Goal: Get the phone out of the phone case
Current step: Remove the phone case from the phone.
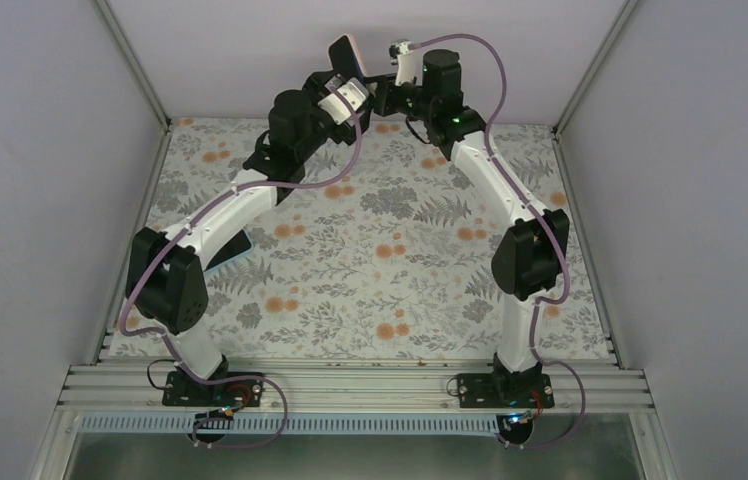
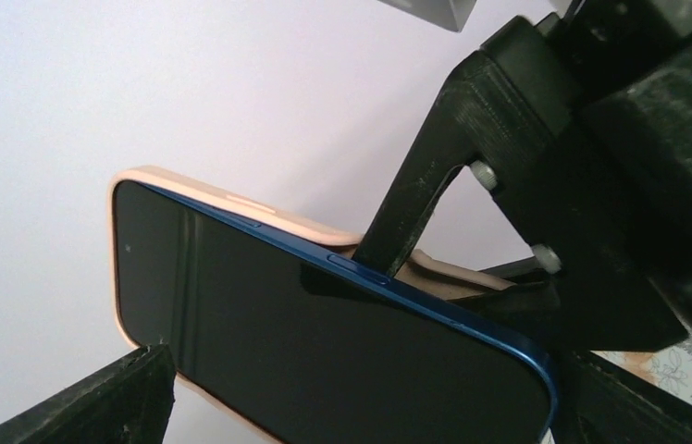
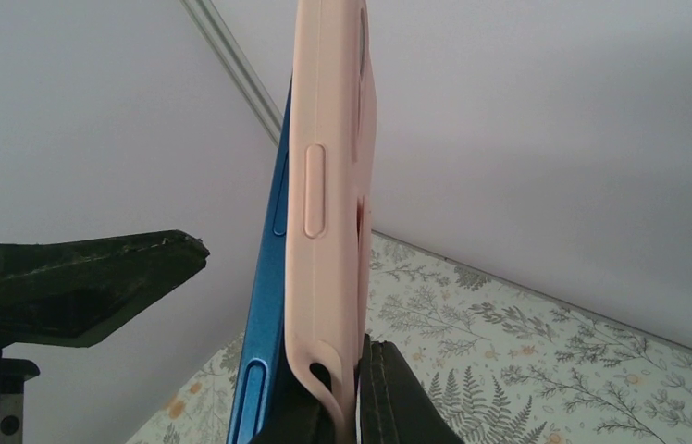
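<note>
Phone, one corner peeled from its peach case, aloft at the far side of the table. My right gripper pinches the peeled lip; whether my left gripper bears on the phone I cannot tell. Risk: unsupported, the phone pops free and drops.

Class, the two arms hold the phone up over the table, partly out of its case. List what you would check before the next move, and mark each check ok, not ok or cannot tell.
1. The right fingers pinch the case wall: ok.
2. Near corner of the phone is free of the case: ok, its blue edge stands clear.
3. Far end of the phone is out: not ok, the case lip wraps it.
4. The left fingers grip the phone firmly: cannot tell; one sits beside the case edge.
5. Both are held clear above the table: ok.
</note>
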You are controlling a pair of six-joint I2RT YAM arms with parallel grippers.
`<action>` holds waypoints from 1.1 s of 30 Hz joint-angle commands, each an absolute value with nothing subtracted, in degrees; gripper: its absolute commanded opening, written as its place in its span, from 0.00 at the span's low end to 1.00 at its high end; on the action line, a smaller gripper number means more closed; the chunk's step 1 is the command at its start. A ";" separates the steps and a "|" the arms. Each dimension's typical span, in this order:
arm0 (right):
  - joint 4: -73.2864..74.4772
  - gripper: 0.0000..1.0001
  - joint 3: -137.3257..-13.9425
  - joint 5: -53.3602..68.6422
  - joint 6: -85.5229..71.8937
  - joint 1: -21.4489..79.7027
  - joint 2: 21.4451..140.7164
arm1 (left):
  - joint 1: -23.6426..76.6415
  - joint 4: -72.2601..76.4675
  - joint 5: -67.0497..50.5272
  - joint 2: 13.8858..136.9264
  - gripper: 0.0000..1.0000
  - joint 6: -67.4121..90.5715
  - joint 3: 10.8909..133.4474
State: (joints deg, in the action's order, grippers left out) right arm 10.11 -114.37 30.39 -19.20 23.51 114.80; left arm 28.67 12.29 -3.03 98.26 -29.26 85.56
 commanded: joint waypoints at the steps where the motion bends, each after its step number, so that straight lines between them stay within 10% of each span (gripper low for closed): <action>1: 6.13 0.03 -115.24 32.53 -20.71 23.91 113.49 | 28.44 15.42 3.11 100.37 0.96 -29.26 87.51; 11: 6.80 0.03 -113.93 34.56 -23.09 23.88 113.29 | 32.72 54.71 33.97 101.03 0.86 -47.07 76.88; 24: 16.36 0.03 -115.95 51.88 -19.40 25.02 115.58 | 29.53 59.38 42.12 111.97 0.54 -51.55 87.24; 33: 30.02 0.03 -123.52 67.53 -8.76 26.76 118.27 | 28.83 56.76 42.23 118.02 0.53 -52.56 96.09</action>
